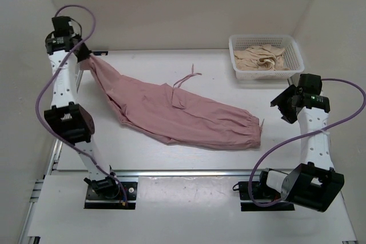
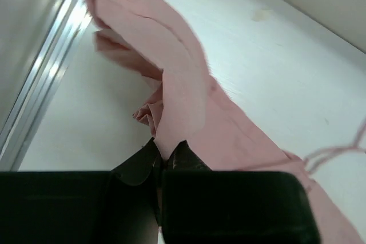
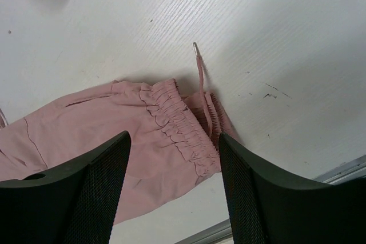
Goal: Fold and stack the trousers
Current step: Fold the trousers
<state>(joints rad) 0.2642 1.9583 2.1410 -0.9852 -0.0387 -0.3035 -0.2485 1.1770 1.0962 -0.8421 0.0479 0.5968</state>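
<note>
Where the left gripper (image 1: 83, 54) stands at the far-left corner, its jaws are seen clamped on a leg end of the trousers (image 1: 183, 115), lifted off the table (image 1: 143, 155). From there the garment's long axis is laid diagonally toward the near right, ending in the gathered waistband (image 3: 177, 121). That end is found near and below the right gripper (image 3: 174, 141), whose fingers (image 3: 86, 187) are held apart and empty; the right arm is judged nearer to it.

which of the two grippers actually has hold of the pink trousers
The left gripper: its jaws are shut on a pinch of the trousers at the far left. The right gripper hangs open above the gathered elastic end, gripping nothing.
</note>
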